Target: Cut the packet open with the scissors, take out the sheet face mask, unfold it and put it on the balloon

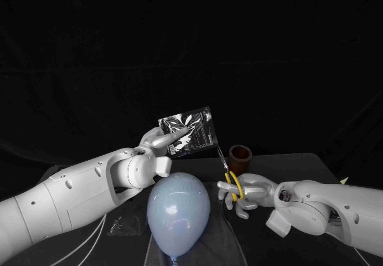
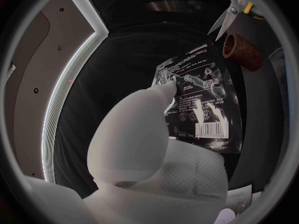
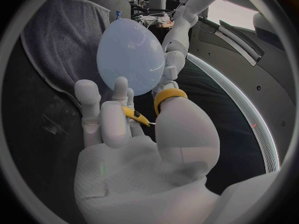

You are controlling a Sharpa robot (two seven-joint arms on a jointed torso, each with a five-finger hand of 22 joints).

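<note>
Now, packet: shiny dark foil packet (image 1: 190,132) with white print and a barcode, held up in the air above the desk, roughly upright; looks uncut, no opening seen.
Left hand: left hand (image 1: 164,138) pinches the packet by one edge, fingers clamped on the foil.
Scissors: yellow-handled steel scissors (image 1: 229,173), blades pointing up at the packet's lower corner; blades parted in the left wrist view, tips just beside the foil; cannot tell if they touch.
Right hand: right hand (image 1: 247,191) grips the scissors, fingers through and around the yellow loops.
Balloon: pale blue inflated balloon (image 1: 178,210) lying on a dark grey cloth (image 1: 227,241), between the two arms, below the packet, well apart from it.
Other: brown cylinder (image 1: 239,158) standing on the black desk (image 1: 307,166) behind the scissors.
Done: packet lifted, scissors in hand and lined up.
Left: probably all of it; the cut itself, pulling the mask out, unfolding it, laying it on the balloon.
Stage: early, just at the first cut.
</note>
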